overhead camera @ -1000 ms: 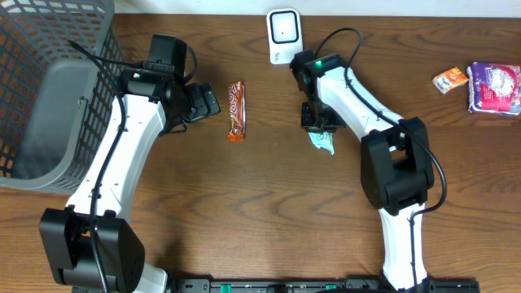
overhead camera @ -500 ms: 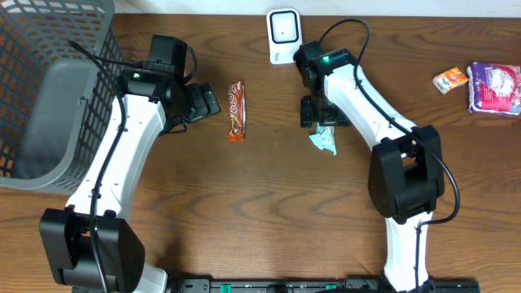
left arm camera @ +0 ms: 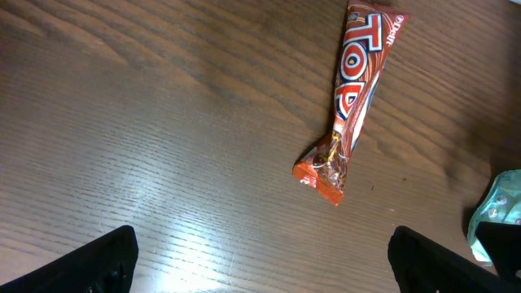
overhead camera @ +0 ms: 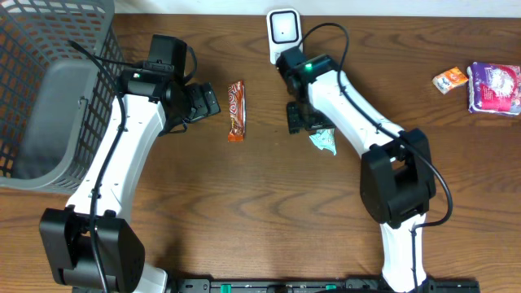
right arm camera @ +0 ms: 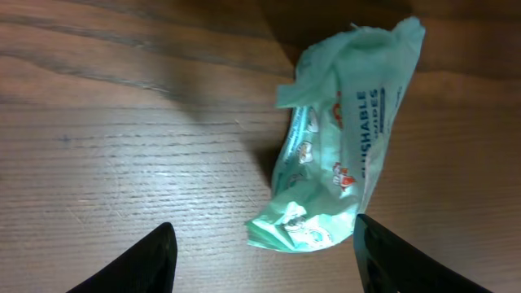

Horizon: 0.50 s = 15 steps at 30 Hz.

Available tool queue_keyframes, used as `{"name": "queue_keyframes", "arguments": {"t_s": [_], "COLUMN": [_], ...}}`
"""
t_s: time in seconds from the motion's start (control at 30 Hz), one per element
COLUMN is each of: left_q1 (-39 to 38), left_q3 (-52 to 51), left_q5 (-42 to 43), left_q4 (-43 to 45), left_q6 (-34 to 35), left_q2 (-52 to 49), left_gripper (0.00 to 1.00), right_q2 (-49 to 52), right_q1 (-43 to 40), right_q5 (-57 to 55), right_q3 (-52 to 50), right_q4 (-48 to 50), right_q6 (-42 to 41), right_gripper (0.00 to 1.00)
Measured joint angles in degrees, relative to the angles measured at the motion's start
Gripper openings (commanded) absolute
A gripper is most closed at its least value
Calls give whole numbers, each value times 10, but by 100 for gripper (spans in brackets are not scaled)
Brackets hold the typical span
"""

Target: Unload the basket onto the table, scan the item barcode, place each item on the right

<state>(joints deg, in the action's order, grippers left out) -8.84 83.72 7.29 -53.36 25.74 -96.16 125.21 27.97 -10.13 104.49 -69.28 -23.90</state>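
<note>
A small green wipes packet point(overhead camera: 324, 142) lies flat on the wooden table, below the white barcode scanner point(overhead camera: 283, 34). My right gripper point(overhead camera: 303, 118) hovers just left of and above the packet. In the right wrist view the packet point(right arm camera: 342, 155) lies loose, its lower end between the open fingers of the gripper point(right arm camera: 264, 232), and neither finger touches it. A red-orange TOP candy bar point(overhead camera: 236, 110) lies to the left. My left gripper point(overhead camera: 205, 103) stands open beside it; in the left wrist view the gripper point(left arm camera: 262, 248) holds nothing and the bar point(left arm camera: 354, 89) lies ahead.
A grey mesh basket point(overhead camera: 49, 81) fills the far left. At the far right lie a small orange packet point(overhead camera: 450, 79) and a purple-and-white pack point(overhead camera: 494, 87). The green packet's edge point(left arm camera: 498, 203) shows at the right of the left wrist view.
My right gripper has opened, letting go of the green packet, and has shifted left. The packet stays on the table. The left arm has not moved.
</note>
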Motion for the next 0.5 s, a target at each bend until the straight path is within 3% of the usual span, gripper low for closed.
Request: {"name": "queue_keyframes", "arguments": {"t_s": [0.37, 0.5], "left_q1": [0, 0], "left_q3": [0, 0], "left_q5": [0, 0], "left_q4": [0, 0], "left_q6": [0, 0], "left_q2": [0, 0], "left_gripper": [98, 98], "right_q2": [0, 0], "right_q1": [55, 58], "right_q5": [-78, -91], "right_q3": [0, 0], "right_q4": [24, 26], "right_q6": [-7, -12], "right_gripper": [74, 82]}}
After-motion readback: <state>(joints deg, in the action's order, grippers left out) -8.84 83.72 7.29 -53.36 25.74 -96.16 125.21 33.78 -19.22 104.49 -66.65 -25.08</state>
